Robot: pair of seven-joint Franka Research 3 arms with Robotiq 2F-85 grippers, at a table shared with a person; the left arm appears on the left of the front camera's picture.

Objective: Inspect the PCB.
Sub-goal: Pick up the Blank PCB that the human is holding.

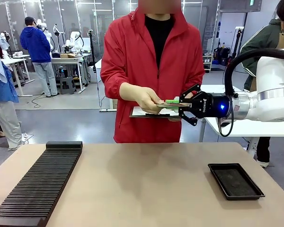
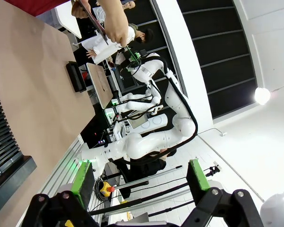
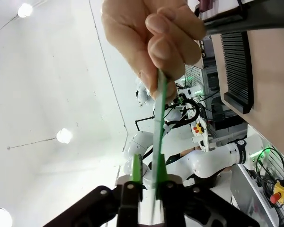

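Front view, nearest first: a tan desk [image 1: 142, 189] carries a long black slotted rack [image 1: 38, 184] at its left and a shallow black rectangular tray [image 1: 235, 181] at its right. Beyond the far edge the right arm reaches level toward picture left. Its right tool [image 1: 176, 105] has narrow jaws straddling one end of the thin green PCB [image 1: 166, 104], held flat in the air and seen edge-on. A person's hand [image 1: 149, 98] pinches the other end above a dark clipboard with white paper [image 1: 144, 113]; the person's other hand is hidden behind the tool. Right wrist view shows a sliver of gap between one green pad [image 3: 136, 168] and the board. Left wrist view has the left tool [image 2: 139, 177] spread wide, holding nothing.
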